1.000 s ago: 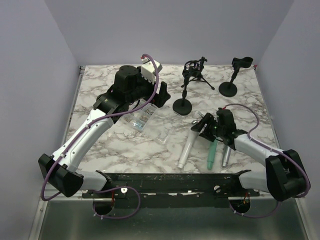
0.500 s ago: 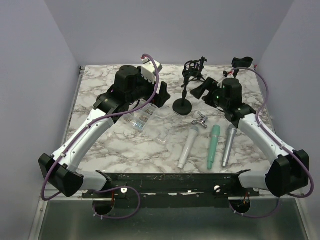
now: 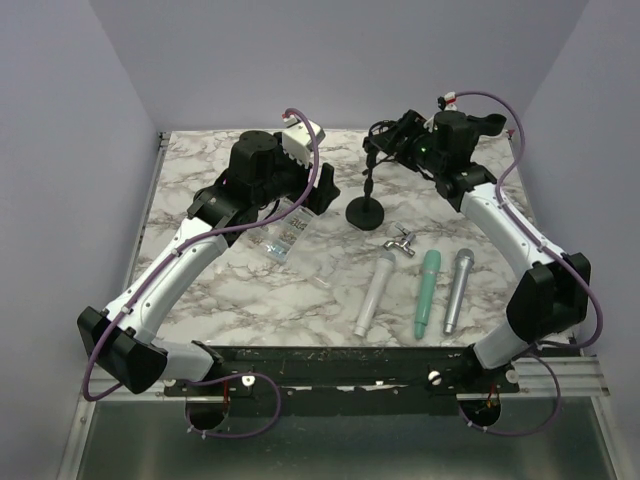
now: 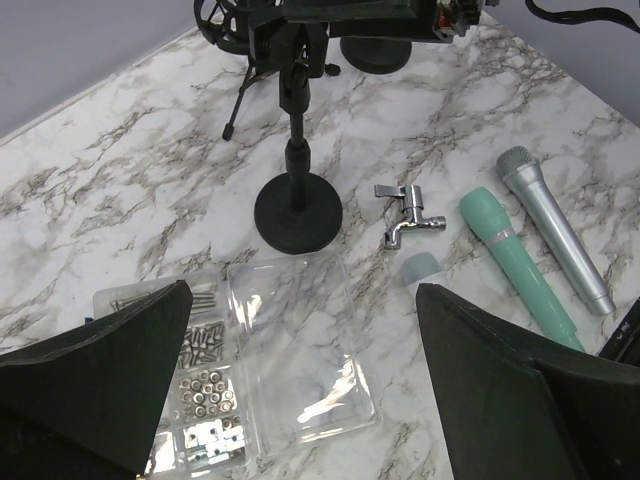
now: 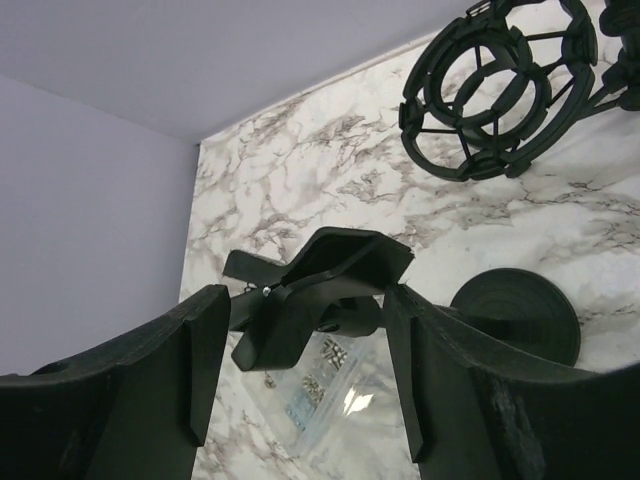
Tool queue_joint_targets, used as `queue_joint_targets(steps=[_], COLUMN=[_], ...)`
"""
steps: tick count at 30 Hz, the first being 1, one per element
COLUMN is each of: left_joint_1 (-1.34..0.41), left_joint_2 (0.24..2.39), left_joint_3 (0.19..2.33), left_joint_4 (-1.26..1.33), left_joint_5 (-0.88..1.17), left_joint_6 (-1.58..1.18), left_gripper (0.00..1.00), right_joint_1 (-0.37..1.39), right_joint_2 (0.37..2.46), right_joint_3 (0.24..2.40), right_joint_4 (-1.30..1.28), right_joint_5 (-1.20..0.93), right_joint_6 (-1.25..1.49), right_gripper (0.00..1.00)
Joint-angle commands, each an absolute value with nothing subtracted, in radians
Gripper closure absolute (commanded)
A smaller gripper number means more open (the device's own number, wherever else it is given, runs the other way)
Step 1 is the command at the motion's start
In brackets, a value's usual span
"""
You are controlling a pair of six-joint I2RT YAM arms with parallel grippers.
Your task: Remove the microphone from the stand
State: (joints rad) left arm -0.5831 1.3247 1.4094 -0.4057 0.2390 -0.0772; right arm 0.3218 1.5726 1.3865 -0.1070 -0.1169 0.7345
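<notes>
Three microphones lie on the marble table: a white one (image 3: 375, 290), a green one (image 3: 428, 292) and a silver one (image 3: 458, 290). The round-base stand (image 3: 366, 210) holds an empty black clip (image 5: 320, 285) at its top. My right gripper (image 3: 397, 148) is open at that clip; in the right wrist view (image 5: 305, 300) its fingers straddle the clip, and the right one is close against it. My left gripper (image 3: 312, 195) is open and empty above a clear plastic box of screws (image 4: 250, 370), left of the stand (image 4: 297, 205).
A tripod with a round shock mount (image 5: 495, 90) stands just behind the clip stand. A second round-base stand (image 3: 490, 122) is at the back right, mostly behind my right arm. A chrome tap (image 3: 402, 240) lies by the microphones.
My right arm has lifted from beside the microphones at the front and swung back to the stand's clip. The left arm has not moved.
</notes>
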Motion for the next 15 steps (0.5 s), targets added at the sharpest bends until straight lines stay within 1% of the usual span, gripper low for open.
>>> queue_joint_targets(steps=[1, 3, 8, 15], left_joint_1=[-0.587, -0.586, -0.587, -0.586], left_joint_2=[1.313, 1.313, 1.312, 1.316], left_joint_3=[1.401, 1.402, 1.403, 1.407], left_joint_4=[-0.403, -0.403, -0.405, -0.405], left_joint_5=[0.214, 0.213, 0.222, 0.233], left_joint_6=[-0.064, -0.063, -0.067, -0.076], left_gripper=[0.01, 0.02, 0.02, 0.02], right_joint_1=[0.327, 0.327, 0.327, 0.327], right_joint_2=[1.632, 1.642, 1.637, 1.615], right_joint_3=[1.431, 1.411, 1.296, 1.108], right_joint_4=[-0.119, -0.107, -0.071, -0.025], right_joint_5=[-0.096, -0.115, -0.120, -0.099], right_joint_6=[0.758, 0.769, 0.789, 0.798], right_gripper=[0.35, 0.39, 0.45, 0.46])
